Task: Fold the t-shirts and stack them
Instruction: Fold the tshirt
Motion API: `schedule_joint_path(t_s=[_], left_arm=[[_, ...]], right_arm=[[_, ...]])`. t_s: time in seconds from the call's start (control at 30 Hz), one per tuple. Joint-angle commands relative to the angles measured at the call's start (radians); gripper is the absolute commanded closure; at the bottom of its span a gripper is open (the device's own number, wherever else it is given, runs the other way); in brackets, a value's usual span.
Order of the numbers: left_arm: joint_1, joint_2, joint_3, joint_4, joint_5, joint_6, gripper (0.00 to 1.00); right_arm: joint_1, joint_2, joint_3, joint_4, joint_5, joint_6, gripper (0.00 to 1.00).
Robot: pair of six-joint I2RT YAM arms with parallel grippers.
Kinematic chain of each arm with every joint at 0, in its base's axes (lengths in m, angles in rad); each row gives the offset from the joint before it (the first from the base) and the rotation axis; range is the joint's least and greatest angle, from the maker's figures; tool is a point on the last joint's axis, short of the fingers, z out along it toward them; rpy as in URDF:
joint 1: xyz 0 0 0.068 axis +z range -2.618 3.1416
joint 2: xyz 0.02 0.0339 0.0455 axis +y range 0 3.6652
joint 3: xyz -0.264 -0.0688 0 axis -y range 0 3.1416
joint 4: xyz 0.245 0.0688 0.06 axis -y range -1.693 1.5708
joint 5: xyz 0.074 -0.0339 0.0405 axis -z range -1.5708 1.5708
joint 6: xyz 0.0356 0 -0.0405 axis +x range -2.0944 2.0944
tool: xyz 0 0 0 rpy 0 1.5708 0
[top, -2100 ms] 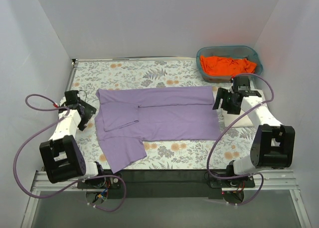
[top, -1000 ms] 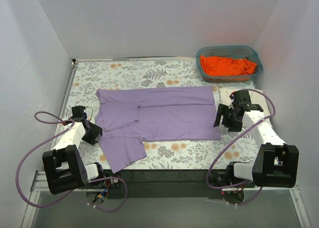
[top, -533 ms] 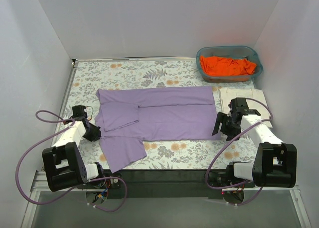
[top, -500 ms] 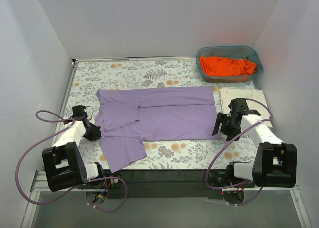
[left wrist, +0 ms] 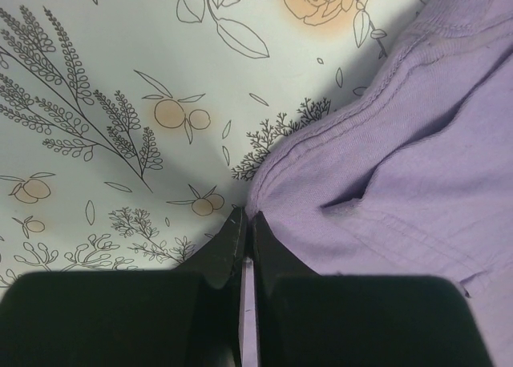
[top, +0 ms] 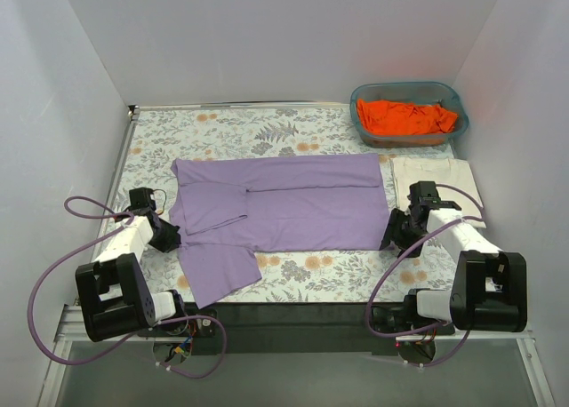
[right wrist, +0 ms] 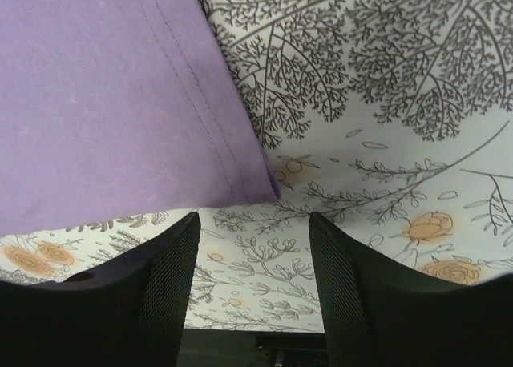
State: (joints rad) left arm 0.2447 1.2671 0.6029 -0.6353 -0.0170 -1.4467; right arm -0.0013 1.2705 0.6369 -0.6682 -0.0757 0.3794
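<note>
Folding was judged to be partway through. The lavender-purple soft cloth t-shirt [top: 293, 203] was laid out flat across the floral-patterned tablecloth [top: 240, 127]. Its far long edge appeared to be turned over onto the body, and one sleeve was folded in. The other sleeve was seen spread toward the table's near edge, so the near side was not yet folded.

The bright orange cloth t-shirt [top: 404, 116] was left crumpled inside the teal plastic basket [top: 360, 96] at the far right corner, unfolded. The cream-white folded cloth t-shirt [top: 444, 171] was set on the tablecloth just beside the lavender one's right end, and it was taken to be the start of the stack.

The left gripper [left wrist: 243, 219] was lowered to the lavender shirt's left edge. Its fingers were pressed together at the hem with a sliver of lavender seen between them, so a pinch on the cloth was judged likely. The right gripper [right wrist: 252, 247] was held spread over the shirt's near right corner, with one finger [right wrist: 152, 295] on either side and nothing yet grasped.

By this reading, the near side remained to be brought over, and the shirt then folded across and placed on the cream one. The orange shirt would have to be treated the same way afterwards.
</note>
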Motion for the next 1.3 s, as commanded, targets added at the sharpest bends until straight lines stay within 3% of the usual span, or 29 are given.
schedule_joint_path(t_s=[0.0, 0.57, 0.77, 1.0, 1.27], left_arm=[[-0.007, 0.002, -0.005, -0.014, 0.005, 0.006, 1.0], [-0.007, 0.015, -0.003, -0.01, -0.011, 0.006, 1.0], [-0.005, 0.015, 0.001, -0.02, -0.015, 0.002, 1.0], [-0.007, -0.008, 0.026, -0.058, -0.031, -0.015, 1.0], [-0.005, 0.0, 0.126, -0.109, -0.044, -0.012, 1.0]], right_arm=[[0.0, 0.018, -0.019, 0.064, -0.025, 0.029, 0.47], [0.0, 0.03, -0.085, 0.18, 0.001, 0.085, 0.52], [0.0, 0.02, -0.089, 0.18, 0.02, 0.084, 0.66], [0.0, 0.009, -0.049, 0.104, 0.042, 0.052, 0.99], [-0.003, 0.041, 0.125, -0.013, 0.037, -0.016, 0.99]])
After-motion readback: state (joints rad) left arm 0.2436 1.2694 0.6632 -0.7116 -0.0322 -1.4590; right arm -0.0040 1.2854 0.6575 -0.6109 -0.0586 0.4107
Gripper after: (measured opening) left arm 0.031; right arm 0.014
